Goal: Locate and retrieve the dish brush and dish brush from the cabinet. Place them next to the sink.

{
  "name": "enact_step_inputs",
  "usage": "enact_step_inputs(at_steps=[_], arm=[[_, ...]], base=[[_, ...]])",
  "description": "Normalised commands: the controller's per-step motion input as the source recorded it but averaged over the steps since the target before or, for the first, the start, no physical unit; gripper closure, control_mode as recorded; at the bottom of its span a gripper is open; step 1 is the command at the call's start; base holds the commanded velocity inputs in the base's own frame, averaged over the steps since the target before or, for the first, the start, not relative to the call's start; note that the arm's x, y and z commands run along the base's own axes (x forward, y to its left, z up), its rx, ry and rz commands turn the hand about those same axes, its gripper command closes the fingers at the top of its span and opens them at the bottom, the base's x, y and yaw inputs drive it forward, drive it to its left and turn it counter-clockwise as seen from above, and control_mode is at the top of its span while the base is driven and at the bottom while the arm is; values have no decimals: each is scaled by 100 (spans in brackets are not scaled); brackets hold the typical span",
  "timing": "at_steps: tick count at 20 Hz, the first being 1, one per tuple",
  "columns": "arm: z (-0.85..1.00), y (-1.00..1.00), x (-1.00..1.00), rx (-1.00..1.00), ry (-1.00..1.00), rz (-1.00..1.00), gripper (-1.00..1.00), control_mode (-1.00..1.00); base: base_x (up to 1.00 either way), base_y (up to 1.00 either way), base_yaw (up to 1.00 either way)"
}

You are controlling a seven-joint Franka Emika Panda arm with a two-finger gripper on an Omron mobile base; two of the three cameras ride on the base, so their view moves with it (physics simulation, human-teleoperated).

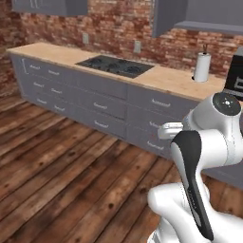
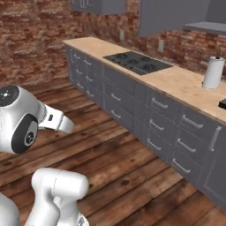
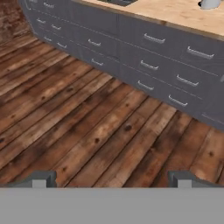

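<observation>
Above the wooden floor the gripper hangs wide open and empty, with the grey base cabinets well beyond it

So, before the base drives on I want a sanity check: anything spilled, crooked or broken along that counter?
Nothing stands out. The paper towel roll stands upright on the wooden counter, and the drawer fronts look shut.

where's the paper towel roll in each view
left base view: paper towel roll stands upper right on the counter.
right base view: upper right, right of the cooktop.
hand view: only its base, cut off at the top edge.
Shared landmark: the cooktop.
</observation>
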Motion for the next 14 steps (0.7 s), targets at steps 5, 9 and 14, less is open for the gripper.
enact_step_inputs(at_steps=[5,9,14], arm=[[0,0,0,0,0,0,-100,100],[0,0,0,0,0,0,-100,100],[0,0,0,0,0,0,-100,100]], base=[[4,0,-42],[8,0,-45],[23,10,-43]])
